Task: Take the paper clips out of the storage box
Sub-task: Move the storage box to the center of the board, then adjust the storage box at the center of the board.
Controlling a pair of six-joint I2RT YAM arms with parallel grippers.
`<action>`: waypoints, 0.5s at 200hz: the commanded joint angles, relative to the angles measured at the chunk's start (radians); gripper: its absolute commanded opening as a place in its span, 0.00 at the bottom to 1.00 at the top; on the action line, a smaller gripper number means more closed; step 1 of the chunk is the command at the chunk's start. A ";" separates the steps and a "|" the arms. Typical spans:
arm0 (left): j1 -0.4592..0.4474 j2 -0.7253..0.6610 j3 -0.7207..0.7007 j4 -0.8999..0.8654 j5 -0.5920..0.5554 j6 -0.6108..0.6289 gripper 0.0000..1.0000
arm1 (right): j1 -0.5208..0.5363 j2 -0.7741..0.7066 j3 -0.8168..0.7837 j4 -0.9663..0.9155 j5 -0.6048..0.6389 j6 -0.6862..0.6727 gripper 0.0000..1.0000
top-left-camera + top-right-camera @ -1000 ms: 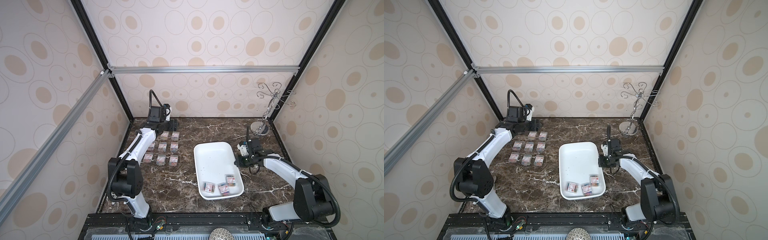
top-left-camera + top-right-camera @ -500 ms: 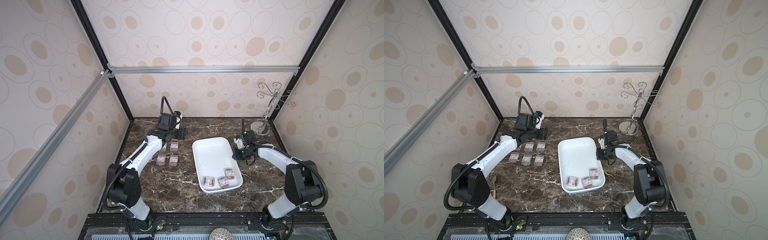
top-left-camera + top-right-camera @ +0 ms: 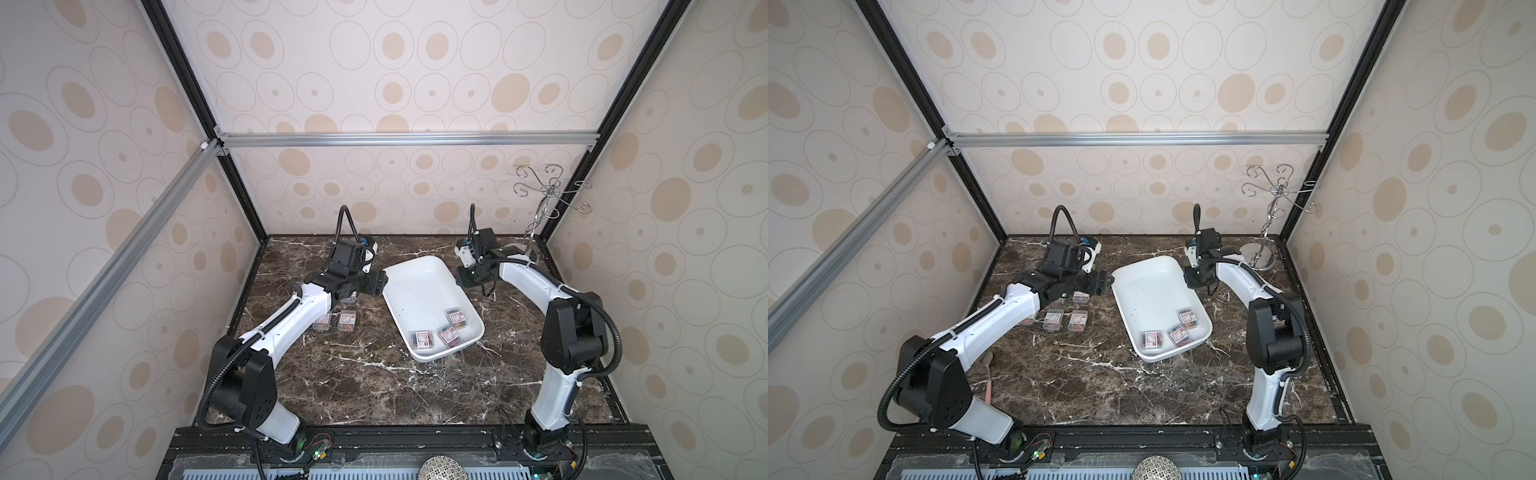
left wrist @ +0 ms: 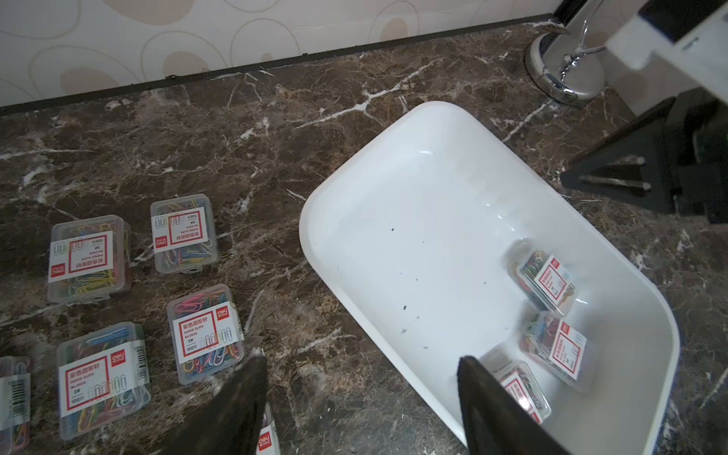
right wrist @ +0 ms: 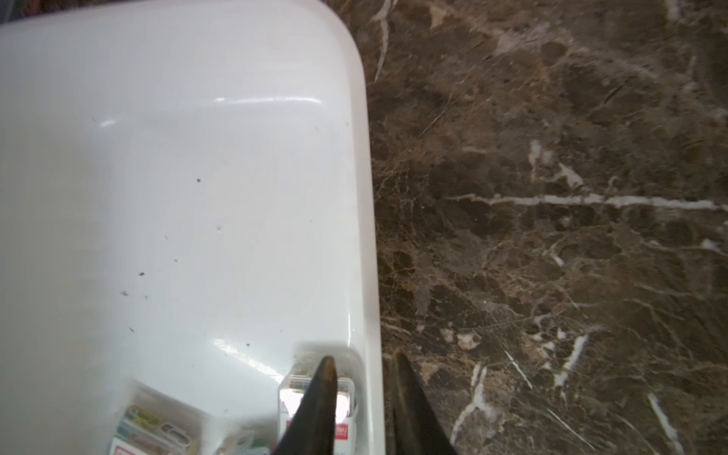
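The storage box (image 3: pixel 419 291) (image 3: pixel 1152 291) is a shallow white tray lying askew mid-table. Three clear boxes of paper clips (image 3: pixel 449 336) (image 3: pixel 1179 336) (image 4: pixel 545 281) sit at its near end. Several more paper clip boxes (image 3: pixel 347 321) (image 3: pixel 1077 320) (image 4: pixel 205 335) lie on the marble to its left, partly hidden under my left arm. My left gripper (image 3: pixel 382 283) (image 4: pixel 360 358) is open and empty at the tray's far left rim. My right gripper (image 3: pixel 467 280) (image 5: pixel 362 358) stands slightly open astride the tray's right rim (image 5: pixel 364 236).
A chrome hook stand (image 3: pixel 544 199) (image 3: pixel 1260 253) (image 4: pixel 567 75) stands in the back right corner, just behind my right wrist. A pinkish stick (image 3: pixel 989 386) lies near my left arm's base. Patterned walls close in the left, back and right.
My left arm has swung from the back left corner across the clip boxes to the tray. The right gripper moved toward the back, the tray turned with it, and its jaws have parted.
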 commanded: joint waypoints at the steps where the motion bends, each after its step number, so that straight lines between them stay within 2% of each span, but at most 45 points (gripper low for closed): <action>1: -0.013 -0.054 -0.009 0.029 -0.030 -0.026 0.76 | 0.007 -0.080 -0.001 -0.068 0.073 0.105 0.30; 25: -0.015 -0.076 -0.023 0.031 -0.036 -0.027 0.76 | 0.011 -0.182 -0.112 -0.070 0.123 0.271 0.32; 56: -0.017 -0.080 -0.034 0.030 -0.039 -0.025 0.76 | 0.019 -0.404 -0.397 0.015 0.119 0.496 0.34; 87: -0.019 -0.083 -0.061 0.053 -0.033 -0.040 0.76 | 0.026 -0.595 -0.556 -0.018 0.153 0.586 0.38; 100: -0.023 -0.085 -0.069 0.060 -0.030 -0.046 0.76 | 0.026 -0.630 -0.603 -0.037 0.142 0.597 0.38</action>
